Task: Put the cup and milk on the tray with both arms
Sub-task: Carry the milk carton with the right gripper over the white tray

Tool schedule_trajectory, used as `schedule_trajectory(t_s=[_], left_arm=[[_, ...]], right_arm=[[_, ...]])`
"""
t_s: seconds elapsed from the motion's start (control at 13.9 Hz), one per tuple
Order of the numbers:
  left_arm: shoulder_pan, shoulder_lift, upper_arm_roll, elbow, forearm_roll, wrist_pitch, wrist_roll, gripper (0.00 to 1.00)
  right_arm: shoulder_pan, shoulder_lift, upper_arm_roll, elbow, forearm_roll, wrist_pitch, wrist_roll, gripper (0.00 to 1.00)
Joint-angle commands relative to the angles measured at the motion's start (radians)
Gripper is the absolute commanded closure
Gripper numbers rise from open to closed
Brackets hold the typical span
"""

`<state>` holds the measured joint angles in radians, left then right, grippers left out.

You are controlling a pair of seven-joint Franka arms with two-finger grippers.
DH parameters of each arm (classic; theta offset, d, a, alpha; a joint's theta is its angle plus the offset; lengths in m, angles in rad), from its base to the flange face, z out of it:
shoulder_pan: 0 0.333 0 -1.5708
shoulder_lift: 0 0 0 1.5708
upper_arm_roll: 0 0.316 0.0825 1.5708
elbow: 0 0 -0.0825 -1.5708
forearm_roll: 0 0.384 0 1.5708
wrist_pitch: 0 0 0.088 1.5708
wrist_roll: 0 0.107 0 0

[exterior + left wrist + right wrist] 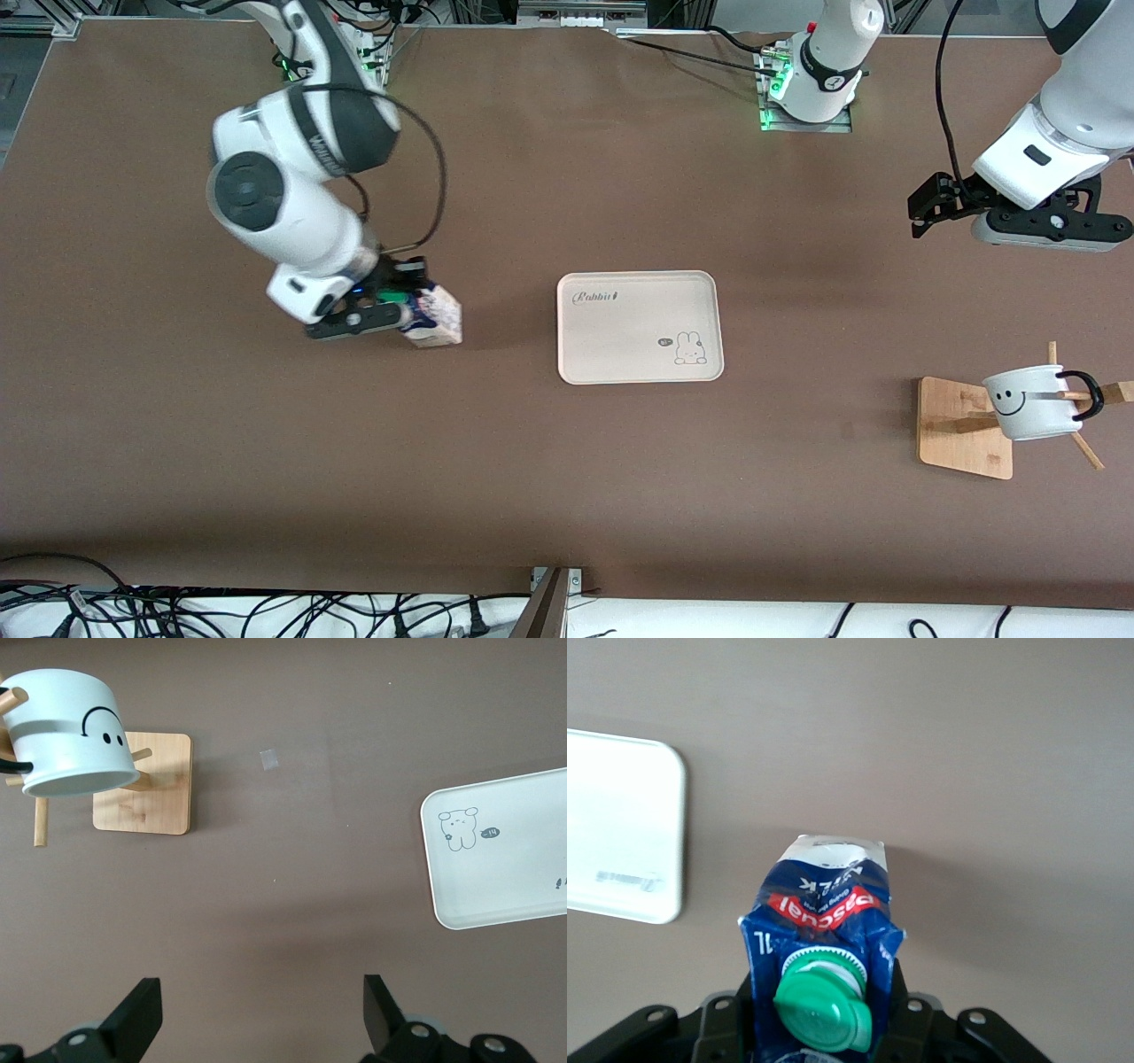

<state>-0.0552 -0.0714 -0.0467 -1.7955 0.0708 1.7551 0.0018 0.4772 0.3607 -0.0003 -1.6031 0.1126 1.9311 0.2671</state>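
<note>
My right gripper [409, 306] is shut on the top of the milk [438, 323], a blue and white carton with a green cap [824, 1005]. The carton leans high over the table, toward the right arm's end from the tray [638, 328]; in the right wrist view the milk [824, 904] fills the jaws and the tray [620, 842] lies off to one side. The cup [1028, 403], white with a smiley face, hangs tilted on a wooden rack [961, 430] toward the left arm's end. My left gripper [918, 217] hangs open and empty over bare table; its wrist view shows the cup [71, 735] and tray [505, 850].
The rack's square wooden base [155, 784] and its pegs stand out around the cup. A small pale patch [270, 759] lies on the brown table between rack and tray. Cables run along the table edge nearest the front camera [266, 611].
</note>
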Motion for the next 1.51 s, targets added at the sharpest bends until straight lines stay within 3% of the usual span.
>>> schedule_trajectory(t_s=[0.0,0.29,0.5,0.72,1.08,1.44], left_arm=[[0.006,0.016,-0.001,0.036,-0.005,-0.023,-0.002,0.00],[0.011,0.024,0.002,0.039,-0.006,-0.022,0.001,0.00],[0.011,0.031,0.002,0.050,-0.008,-0.023,-0.002,0.00],[0.011,0.032,0.002,0.050,-0.008,-0.023,-0.002,0.00],[0.009,0.032,-0.001,0.053,-0.009,-0.025,-0.003,0.00],[0.008,0.042,-0.001,0.065,-0.009,-0.023,-0.003,0.00]], right_arm=[[0.108,0.116,-0.009,0.168,0.004,-0.029,0.124,0.45],[0.231,0.251,-0.010,0.348,-0.001,-0.023,0.280,0.45],[0.270,0.323,-0.012,0.420,-0.007,-0.011,0.316,0.45],[0.311,0.357,-0.018,0.425,-0.016,0.035,0.316,0.45],[0.344,0.395,-0.020,0.423,-0.106,0.043,0.343,0.45],[0.350,0.411,-0.020,0.423,-0.114,0.048,0.357,0.41]])
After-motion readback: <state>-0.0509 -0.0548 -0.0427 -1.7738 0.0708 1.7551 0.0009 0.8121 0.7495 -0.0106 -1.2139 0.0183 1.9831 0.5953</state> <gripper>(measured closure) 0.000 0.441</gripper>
